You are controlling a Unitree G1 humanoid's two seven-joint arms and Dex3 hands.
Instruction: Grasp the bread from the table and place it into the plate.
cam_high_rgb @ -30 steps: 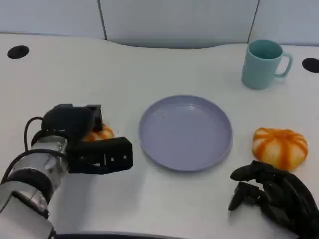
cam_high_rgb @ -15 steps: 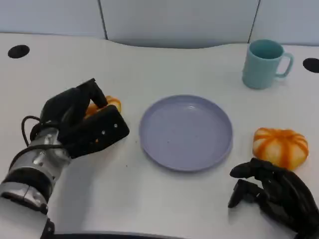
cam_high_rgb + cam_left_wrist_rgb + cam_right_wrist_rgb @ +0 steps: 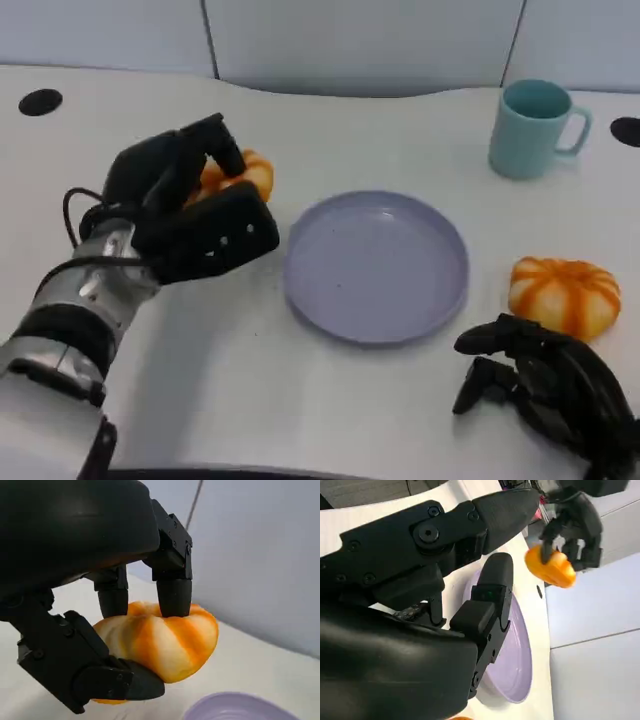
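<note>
My left hand (image 3: 185, 215) grips an orange-and-white striped bread roll (image 3: 240, 172) and holds it above the table, left of the lavender plate (image 3: 375, 265). In the left wrist view the fingers (image 3: 172, 587) press on top of the roll (image 3: 165, 637) and the thumb lies under it, with the plate's rim (image 3: 240, 712) below. A second striped roll (image 3: 560, 295) lies on the table right of the plate. My right hand (image 3: 550, 390) rests near the front right, fingers curled, holding nothing. The right wrist view shows the plate (image 3: 517, 650) and the left hand with its roll (image 3: 552, 567).
A teal mug (image 3: 530, 128) stands at the back right. Black round holes (image 3: 40, 102) sit at the table's far left and at its far right (image 3: 625, 130). A pale wall panel runs along the back edge.
My left hand has closed on the roll and lifted it off the table, moving up and toward the plate. The right hand has stayed in place.
</note>
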